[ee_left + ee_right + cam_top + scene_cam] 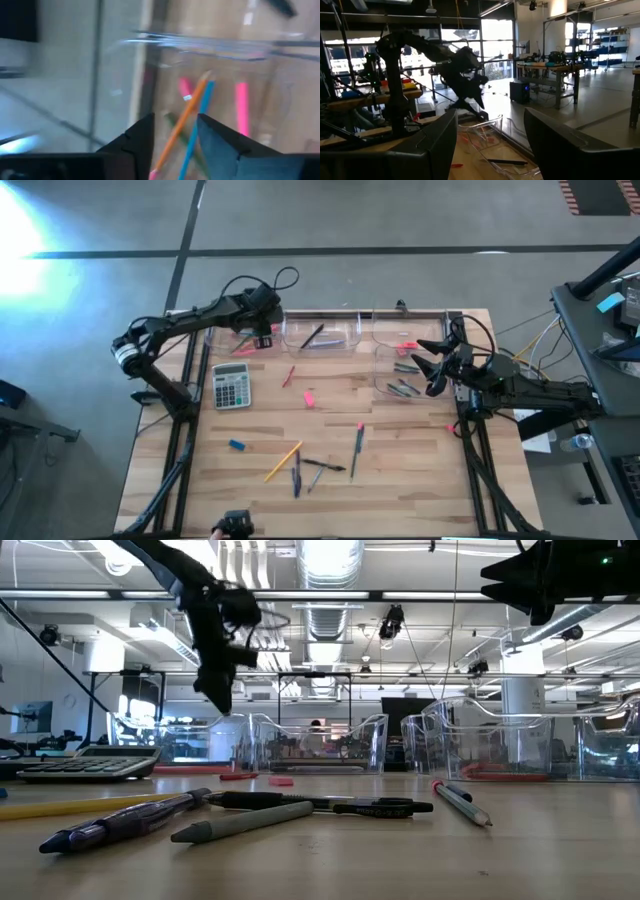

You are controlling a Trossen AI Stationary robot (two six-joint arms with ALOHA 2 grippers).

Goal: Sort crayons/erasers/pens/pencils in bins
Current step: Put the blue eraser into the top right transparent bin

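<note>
Two grippers are hanging over the bins along the far edge of the wooden table, with the grey calculator as the reference point.

Left gripper is hovering just beyond the calculator, over the far-left bin; its jaws are standing apart and gripping nothing, while an orange pencil is showing between them, lying in the bin with a blue one and a pink one. Right gripper is waiting well to the calculator's right, over the right-hand bin holding dark pens; its fingers are spread and holding nothing. Loose erasers, pink and blue, and several pens are lying on the near side of the calculator.
</note>
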